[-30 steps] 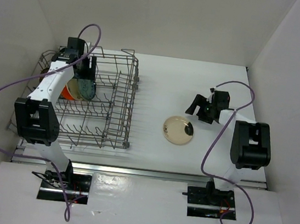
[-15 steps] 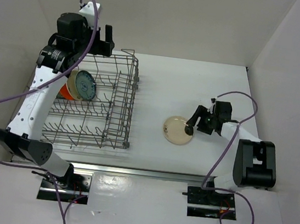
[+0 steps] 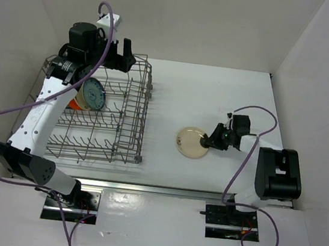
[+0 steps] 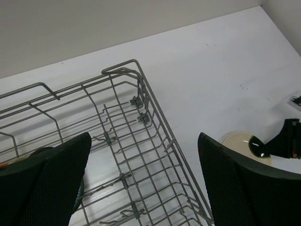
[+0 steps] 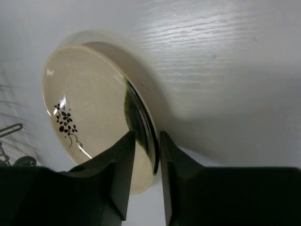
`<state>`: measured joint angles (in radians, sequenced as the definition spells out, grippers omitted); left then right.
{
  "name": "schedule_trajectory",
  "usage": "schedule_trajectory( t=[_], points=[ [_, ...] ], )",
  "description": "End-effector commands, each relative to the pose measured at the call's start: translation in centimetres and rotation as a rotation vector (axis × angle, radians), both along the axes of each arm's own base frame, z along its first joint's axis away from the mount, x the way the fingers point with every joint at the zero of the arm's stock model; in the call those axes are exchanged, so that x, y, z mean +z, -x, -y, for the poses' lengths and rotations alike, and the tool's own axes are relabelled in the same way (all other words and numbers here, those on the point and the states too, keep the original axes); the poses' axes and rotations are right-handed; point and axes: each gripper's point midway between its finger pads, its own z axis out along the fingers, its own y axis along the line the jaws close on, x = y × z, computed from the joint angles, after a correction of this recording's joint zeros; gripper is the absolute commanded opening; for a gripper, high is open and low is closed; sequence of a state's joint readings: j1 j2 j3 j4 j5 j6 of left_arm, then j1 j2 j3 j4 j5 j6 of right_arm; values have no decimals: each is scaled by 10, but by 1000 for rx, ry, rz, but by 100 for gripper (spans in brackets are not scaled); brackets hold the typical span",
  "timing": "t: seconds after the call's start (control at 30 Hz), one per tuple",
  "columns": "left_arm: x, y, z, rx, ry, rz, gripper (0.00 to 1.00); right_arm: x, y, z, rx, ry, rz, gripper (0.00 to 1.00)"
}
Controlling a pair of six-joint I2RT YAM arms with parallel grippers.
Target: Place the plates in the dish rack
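A beige plate [image 3: 190, 142] with a small dark flower print [image 5: 89, 108] lies right of the dish rack [image 3: 143, 114]. My right gripper [image 3: 205, 142] is shut on this plate's right rim, one finger on each face [image 5: 146, 141], and that rim is tipped up off the table. A blue-and-white plate [image 3: 93, 94] and an orange plate [image 3: 73, 104] stand on edge in the rack's left part. My left gripper [image 3: 119, 53] hangs open and empty over the rack's far right corner [image 4: 143, 141]. In the left wrist view the beige plate [image 4: 237, 140] shows beyond the rack's wire wall [image 4: 155, 113].
White walls close in the table at the back and on both sides. The rack's upright tines [image 3: 132, 103] rise along its right half. Purple cables loop from both arms. The arm bases sit on a rail [image 3: 156, 188] at the near edge.
My left gripper rose from the rack and swung to the rack's far right corner. My right gripper came down to the beige plate and shut on its rim, nudging it left.
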<state>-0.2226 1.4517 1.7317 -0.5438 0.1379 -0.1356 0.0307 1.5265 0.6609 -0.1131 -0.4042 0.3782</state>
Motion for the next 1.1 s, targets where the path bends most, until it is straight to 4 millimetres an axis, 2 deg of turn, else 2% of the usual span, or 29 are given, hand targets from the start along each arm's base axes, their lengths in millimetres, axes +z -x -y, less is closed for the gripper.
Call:
schedule_trajectory(
  t=[0.0,0.03,0.07,0.1,0.2,0.23,0.27,0.3,0.37,0.43,0.47,0.5,0.57,0.6,0.67,0.7,0.73,0.77,0.8,0.87,0.97,1.07],
  points=[
    [30,12,16,-75,53,95,99,-17,5,-4,5,14,-55,26],
    [33,14,23,-93,69,101,99,-15,-1,-1,-4,28,-41,18],
    [33,15,25,-102,71,100,99,-16,-1,-3,-1,43,-47,1],
    [32,19,42,-162,92,89,99,-17,-5,5,-35,79,-51,0],
    [30,29,78,-312,147,71,99,4,-24,14,-73,129,-3,0],
    [21,30,96,-354,165,37,99,21,-32,14,-76,125,40,0],
    [20,29,106,-389,172,40,99,43,-47,13,-79,119,101,0],
    [13,36,123,-450,189,7,99,59,-53,12,-82,115,136,0],
    [-2,29,142,-498,201,-41,98,113,-72,7,-65,84,281,0],
    [-7,28,156,-550,219,-68,97,162,-77,-5,-17,41,417,0],
    [-21,21,163,-563,227,-110,97,189,-83,-8,-8,25,490,0],
    [-30,20,166,-581,230,-134,97,205,-83,-10,0,13,535,0],
    [-31,23,177,-644,272,-157,97,245,-79,-20,46,-18,653,0],
    [-41,19,183,-661,284,-183,97,252,-77,-22,58,-29,675,0],
    [-44,19,192,-725,311,-194,95,272,-73,-33,112,-57,728,0],
    [-46,15,195,-722,317,-204,94,272,-71,-34,122,-65,728,0],
    [-60,7,198,-715,315,-243,94,276,-71,-36,130,-70,737,0],
    [-65,5,199,-711,314,-263,92,280,-66,-42,153,-83,745,0],
    [-60,2,200,-713,314,-254,90,282,-65,-47,165,-88,754,0],
    [-65,1,204,-738,322,-271,86,282,-64,-51,175,-92,754,0],
    [-68,1,210,-771,347,-279,74,282,-61,-59,201,-105,762,0],
    [-78,0,215,-773,345,-315,36,278,-61,-63,209,-108,752,0]
  ],
)
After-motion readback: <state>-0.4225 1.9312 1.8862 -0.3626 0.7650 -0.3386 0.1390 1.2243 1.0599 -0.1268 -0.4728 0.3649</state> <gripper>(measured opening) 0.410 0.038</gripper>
